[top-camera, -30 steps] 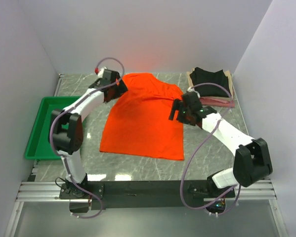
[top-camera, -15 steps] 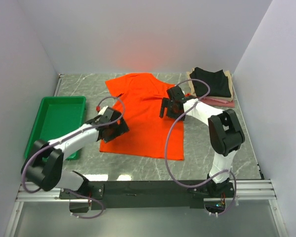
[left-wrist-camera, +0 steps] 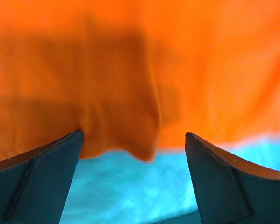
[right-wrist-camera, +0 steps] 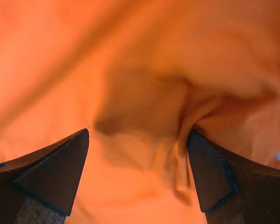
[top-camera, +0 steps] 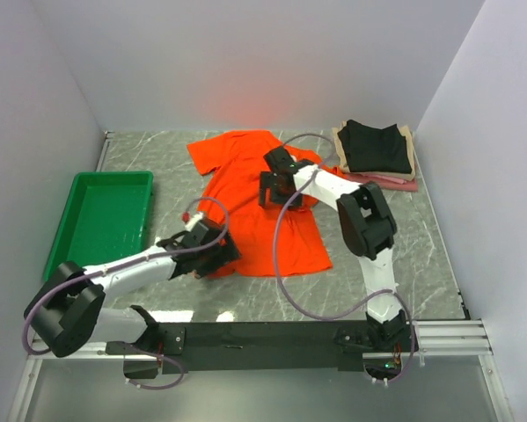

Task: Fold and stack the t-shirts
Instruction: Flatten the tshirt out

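Observation:
The bright orange t-shirt (top-camera: 237,167) lies spread in the middle of the table, its near part bunched narrower. My left gripper (top-camera: 212,255) is low at its near left hem and open. In the left wrist view the wavy hem edge (left-wrist-camera: 144,151) hangs between the spread fingers of the left gripper (left-wrist-camera: 132,154), over bare table. My right gripper (top-camera: 276,185) is down on the shirt's upper middle, open. The right wrist view shows the gripper (right-wrist-camera: 137,154) astride creased orange cloth (right-wrist-camera: 144,93), a fold against its right finger (right-wrist-camera: 210,172). Folded black (top-camera: 377,145), beige and pink (top-camera: 393,182) t-shirts are stacked at the back right.
A green plastic tray (top-camera: 105,220) stands along the left side of the marble table. White walls close in the left, back and right. The right arm's purple cable loops over the shirt's near right part (top-camera: 285,255).
The left arm swung from the shirt's far left corner to its near left hem. The right gripper travelled left and down onto the shirt. The cloth has been drawn narrower.

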### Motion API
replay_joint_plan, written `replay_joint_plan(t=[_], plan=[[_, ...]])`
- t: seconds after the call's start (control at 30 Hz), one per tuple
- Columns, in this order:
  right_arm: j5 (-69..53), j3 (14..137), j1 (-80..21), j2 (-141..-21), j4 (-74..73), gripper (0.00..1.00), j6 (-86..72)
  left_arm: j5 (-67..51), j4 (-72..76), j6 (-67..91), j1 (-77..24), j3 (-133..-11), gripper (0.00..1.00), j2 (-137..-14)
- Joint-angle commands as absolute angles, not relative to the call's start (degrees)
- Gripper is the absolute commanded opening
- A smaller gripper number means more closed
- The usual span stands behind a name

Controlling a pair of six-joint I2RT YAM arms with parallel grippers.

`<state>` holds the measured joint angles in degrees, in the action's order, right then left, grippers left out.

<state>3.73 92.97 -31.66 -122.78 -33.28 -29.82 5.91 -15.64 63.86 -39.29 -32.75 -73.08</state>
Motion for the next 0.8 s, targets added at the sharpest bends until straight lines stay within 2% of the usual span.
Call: replay_joint_plan(t=[0.0, 0.1, 0.2, 0.27, 0.37, 0.57, 0.77], plan=[[0.8, 103.8, -33.7, -128.4, -37.4, 0.91, -26.8, -5.9, -11.4, 67.3, -48.6, -29.3, 0.99, -78.8], [-4.3, 112.7, -35.3, -133.5, -39.5, 0.91, -23.8, -11.6, -5.2, 67.9, -58.5, -34.0, 0.99, -85.2], [-14.7, 117.8, -36.8, -136.4, -39.0, 0.91, -18.0, -16.3, -1.0, 64.4, -65.8, -42.6, 0.99, -94.2], [-23.1, 118.9, -37.0, -136.6, -39.6, 0.91, -15.4, -16.4, -2.9, 60.8, -68.9, -48.3, 0.99, -98.5], [-22.8, 115.2, -35.2, -130.3, -40.3, 0.9, -14.0, -12.7, -10.3, 56.6, -71.0, -58.4, 0.99, -103.2], [-23.1, 100.0, -26.5, -110.5, -34.3, 0.91, -15.4, -4.8, -16.7, 51.7, -71.7, -64.2, 0.99, -95.5], [-14.9, 83.7, -23.4, -94.8, -31.3, 0.93, -20.0, 7.5, -28.2, 53.3, -69.2, -64.6, 0.99, -82.1]])
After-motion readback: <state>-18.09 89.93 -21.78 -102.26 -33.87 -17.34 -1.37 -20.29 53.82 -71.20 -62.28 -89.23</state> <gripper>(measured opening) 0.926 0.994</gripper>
